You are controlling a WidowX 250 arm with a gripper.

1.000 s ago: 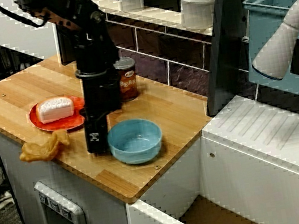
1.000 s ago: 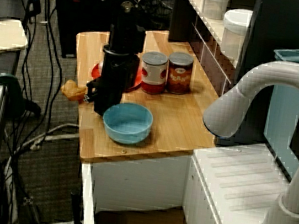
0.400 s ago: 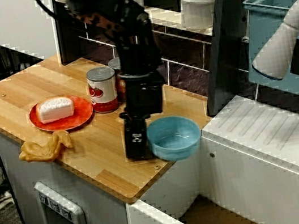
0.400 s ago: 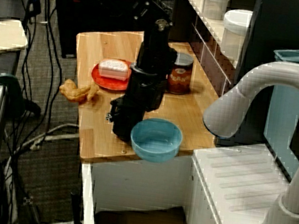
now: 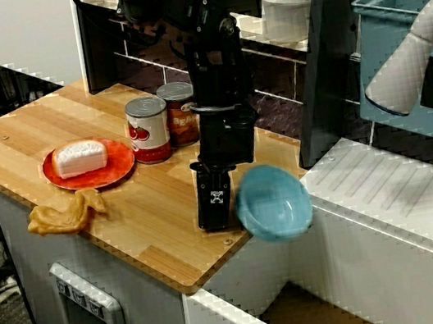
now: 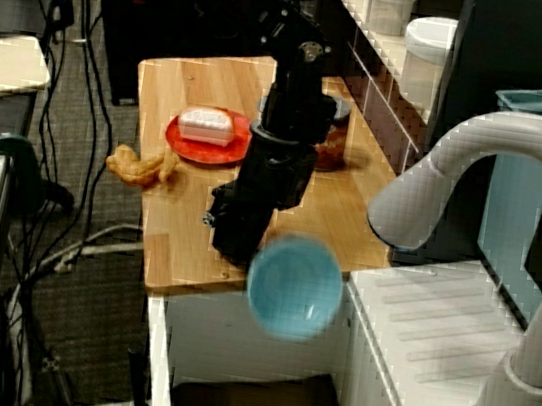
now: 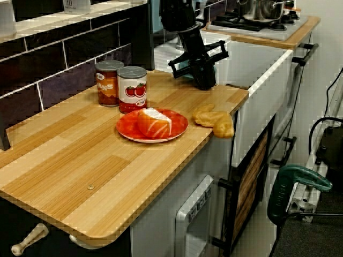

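- The black gripper [image 6: 235, 241] stood low over the front edge of the wooden counter [image 6: 182, 226]; how its jaws stood could not be made out
- A blue bowl [image 6: 294, 287], slightly blurred, was tilted out past that edge just beside the gripper, its hollow facing the camera
- Behind lay a red plate [image 6: 197, 151] bearing a white block [image 6: 206, 124], with a crumpled yellow cloth [image 6: 140, 164] near it
- A can [image 6: 334, 149] showed partly behind the arm

Couldn't read any text, tbh: labels on the tomato can [image 7: 132, 88] and the orange can [image 7: 108, 82] were too blurry, same for the white mark [image 5: 218, 197] on my claw [image 5: 214, 222].
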